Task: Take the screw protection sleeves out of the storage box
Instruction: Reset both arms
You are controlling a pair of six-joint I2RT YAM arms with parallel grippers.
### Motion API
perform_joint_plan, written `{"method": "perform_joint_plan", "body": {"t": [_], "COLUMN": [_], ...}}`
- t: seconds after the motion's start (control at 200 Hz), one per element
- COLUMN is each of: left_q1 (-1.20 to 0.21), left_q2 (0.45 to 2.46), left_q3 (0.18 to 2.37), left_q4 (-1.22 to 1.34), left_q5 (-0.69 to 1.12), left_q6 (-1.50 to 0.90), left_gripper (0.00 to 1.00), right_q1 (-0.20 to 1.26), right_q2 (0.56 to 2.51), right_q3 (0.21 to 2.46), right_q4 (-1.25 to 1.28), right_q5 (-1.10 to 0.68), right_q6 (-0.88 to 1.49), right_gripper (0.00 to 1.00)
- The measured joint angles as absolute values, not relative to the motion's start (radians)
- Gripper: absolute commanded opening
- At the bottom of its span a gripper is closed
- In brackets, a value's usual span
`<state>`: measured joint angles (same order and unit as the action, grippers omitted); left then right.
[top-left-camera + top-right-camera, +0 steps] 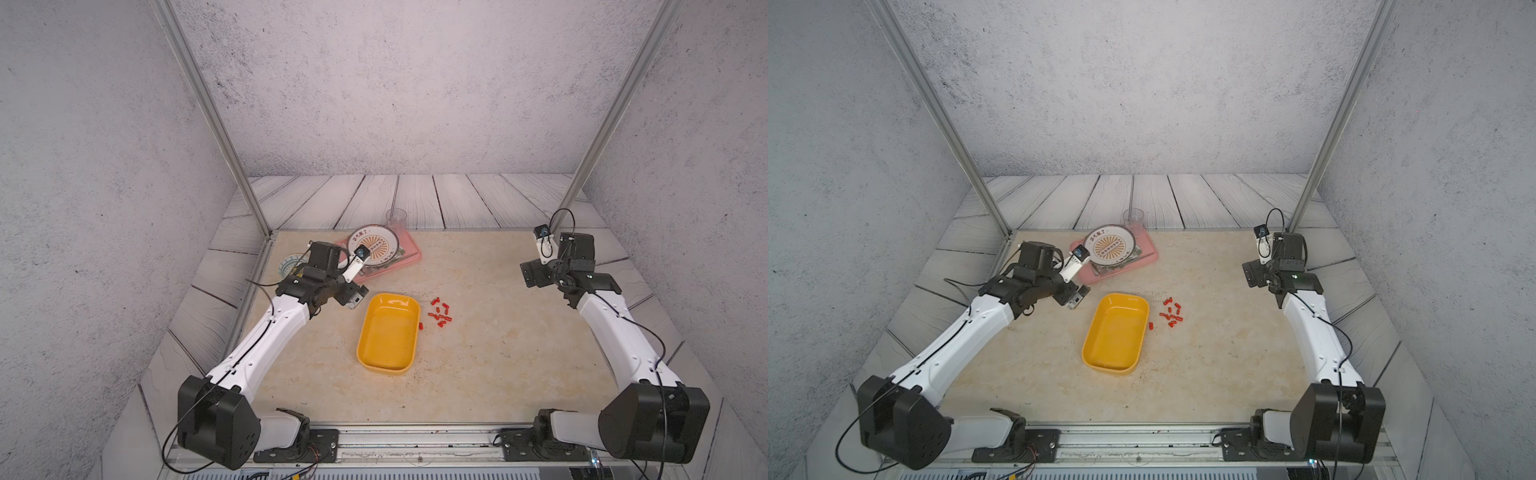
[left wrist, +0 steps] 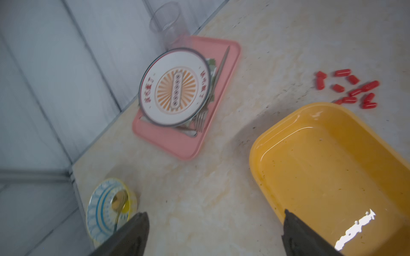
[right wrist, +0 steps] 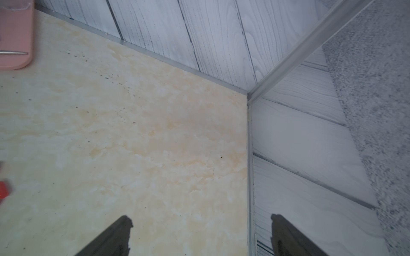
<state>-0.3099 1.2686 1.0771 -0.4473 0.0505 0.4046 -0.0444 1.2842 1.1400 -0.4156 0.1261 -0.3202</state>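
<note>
The left claw [image 2: 216, 218] and right claw [image 3: 200, 219], both cut off at the picture edge, gape empty. The yellow box [image 1: 388, 336] beside the left claw holds nothing; the red sleeves [image 1: 440, 313] lie just beyond it on the table [image 1: 498, 353].

patterned plate [image 2: 175, 88] on pink tray [image 2: 177, 146], clear cup [image 2: 168, 22] at its corner; spoon [image 2: 119, 199] in saucer [image 2: 97, 212]
</note>
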Motion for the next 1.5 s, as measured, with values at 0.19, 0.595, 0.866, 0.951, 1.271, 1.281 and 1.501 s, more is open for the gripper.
{"method": "perform_joint_plan", "body": {"t": [0.19, 0.595, 0.866, 0.951, 1.271, 1.281, 1.501], "left_q1": [-0.152, 0.011, 0.008, 0.003, -0.014, -0.014, -0.014], "left_q2": [1.097, 1.287, 1.346, 1.396, 1.547, 1.547, 1.543], "left_q3": [0.767, 0.427, 0.434, 0.434, 0.435, 0.435, 0.443], "left_q4": [-0.157, 0.351, 0.552, 0.633, 0.772, 0.773, 0.759], "left_q5": [-0.156, -0.184, -0.137, -0.131, -0.147, -0.146, -0.152], "left_q6": [0.217, -0.002, -0.027, -0.027, -0.031, -0.032, -0.035], "left_gripper": [0.98, 0.98, 0.98, 0.98, 0.98, 0.99, 0.98], "right_q1": [-0.044, -0.035, -0.028, -0.024, -0.007, -0.007, -0.007], "right_q2": [1.206, 1.292, 1.355, 1.364, 1.532, 1.532, 1.532], "right_q3": [0.964, 0.548, 0.440, 0.421, 0.414, 0.418, 0.464], "right_q4": [-0.284, 0.188, 0.474, 0.587, 0.733, 0.730, 0.723], "right_q5": [0.182, 0.011, 0.011, 0.010, 0.001, 0.001, 0.002], "right_q6": [-0.178, 0.037, 0.042, 0.045, 0.036, 0.036, 0.038], "right_gripper": [0.99, 1.00, 1.00, 1.00, 0.99, 1.00, 1.00]}}
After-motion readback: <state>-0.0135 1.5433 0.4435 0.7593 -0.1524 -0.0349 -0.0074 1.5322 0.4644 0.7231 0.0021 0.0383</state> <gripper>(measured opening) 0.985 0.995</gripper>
